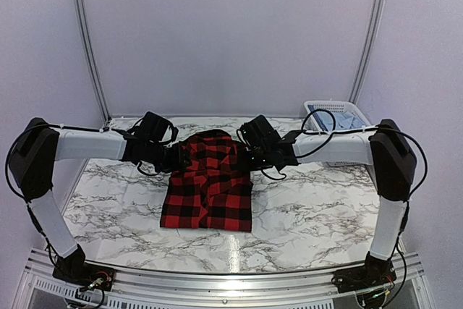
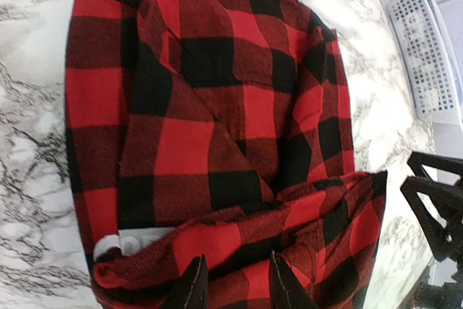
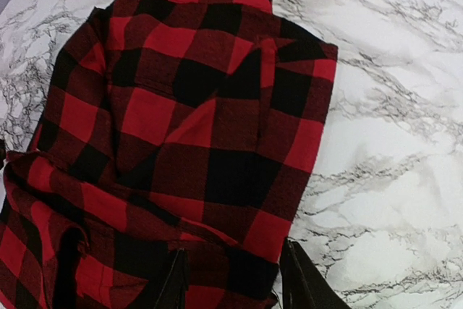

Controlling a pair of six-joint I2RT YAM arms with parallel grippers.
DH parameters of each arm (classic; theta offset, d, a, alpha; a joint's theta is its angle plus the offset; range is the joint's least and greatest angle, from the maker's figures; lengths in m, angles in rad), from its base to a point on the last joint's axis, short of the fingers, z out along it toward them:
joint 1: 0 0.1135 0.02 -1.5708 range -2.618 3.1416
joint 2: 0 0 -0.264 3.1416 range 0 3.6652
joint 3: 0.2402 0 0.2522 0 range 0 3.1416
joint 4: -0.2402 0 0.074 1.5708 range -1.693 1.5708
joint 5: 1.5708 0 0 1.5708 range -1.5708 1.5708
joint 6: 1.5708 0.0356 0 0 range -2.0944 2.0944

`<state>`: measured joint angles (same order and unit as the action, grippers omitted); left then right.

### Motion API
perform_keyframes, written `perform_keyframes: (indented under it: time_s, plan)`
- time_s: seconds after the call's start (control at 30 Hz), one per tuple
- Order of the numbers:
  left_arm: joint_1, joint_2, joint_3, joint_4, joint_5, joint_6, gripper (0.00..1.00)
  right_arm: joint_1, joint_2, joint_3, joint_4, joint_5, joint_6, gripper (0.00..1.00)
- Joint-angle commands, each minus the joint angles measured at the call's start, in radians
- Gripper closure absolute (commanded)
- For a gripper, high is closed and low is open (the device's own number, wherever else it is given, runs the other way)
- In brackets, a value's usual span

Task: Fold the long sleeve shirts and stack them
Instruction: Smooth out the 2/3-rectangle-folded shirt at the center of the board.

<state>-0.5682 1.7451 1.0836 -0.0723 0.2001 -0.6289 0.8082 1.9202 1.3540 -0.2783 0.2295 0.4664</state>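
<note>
- my left end effector (image 2: 235, 284) is parted over the red-and-black shirt (image 1: 210, 186).
- my right end effector (image 3: 231, 280) straddles the shirt's edge, parted; grasp unclear.
- shirt lies folded on the marble surface (image 1: 318, 215).

Overhead rear view; wrist close-ups sharing checked shirt (image 1: 208, 186)

the pale blue shirt (image 1: 346, 116) stays mostly hidden inside the white basket (image 1: 316, 106) — its shape unreadable.

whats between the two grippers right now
The red-and-black checked shirt, partly folded on the marble table, fills the stretch between left gripper and right gripper, per top view.
</note>
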Motion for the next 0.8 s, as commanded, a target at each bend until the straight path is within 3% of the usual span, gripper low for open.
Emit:
perform_keyframes:
  time_s: [0.0,0.4,0.77]
  plan:
    - [0.047,0.054,0.094,-0.063,-0.084,0.054,0.70,-0.008,0.059,0.095,-0.026,-0.012,-0.037,0.59]
    - [0.099,0.230,0.277,-0.085,-0.074,0.093,0.71,0.012,0.181,0.211,-0.025,-0.080,-0.085,0.61]
    - [0.106,0.468,0.485,-0.107,-0.062,0.094,0.86,-0.055,0.321,0.312,0.055,-0.094,-0.121,0.67]
